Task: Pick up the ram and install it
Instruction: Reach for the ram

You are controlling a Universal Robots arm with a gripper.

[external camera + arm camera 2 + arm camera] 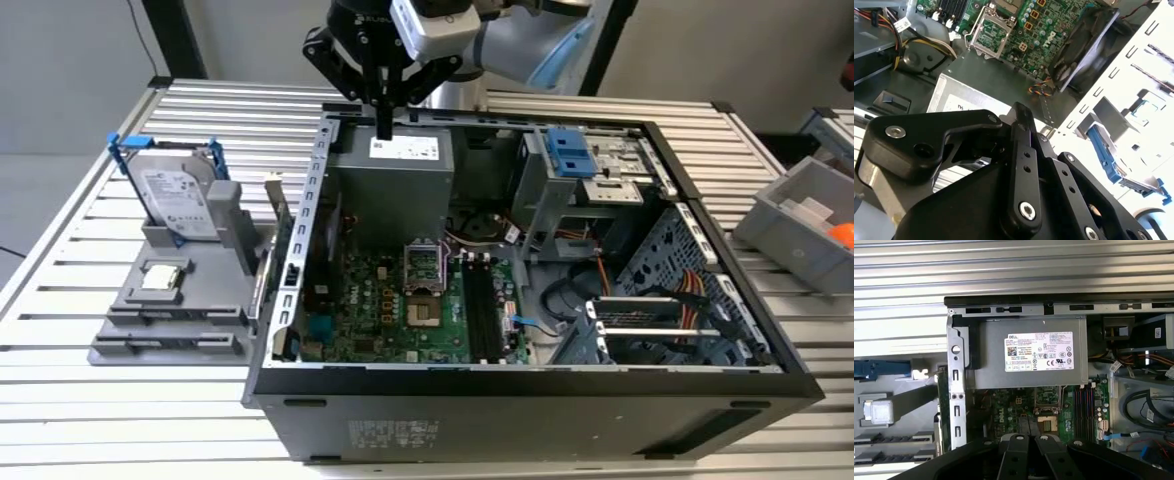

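**Black linkage end effector on a silver-grey arm**

The end effector (pixel 384 126) is matt black throughout, a broad body that narrows into slim fingers (pixel 1021 130). In the second wrist view its links (pixel 929 140) are thick, rounded bars with smooth edges. They are pinned by bright silver screws (pixel 1027 211) with recessed heads, and smaller dark holes run in a row down the finger bar. In the exterior view the end effector joins a silver-white wrist housing (pixel 434 25). Beyond that is the arm (pixel 514 45), a rounded silver-grey tube with a light blue joint cap (pixel 567 45).
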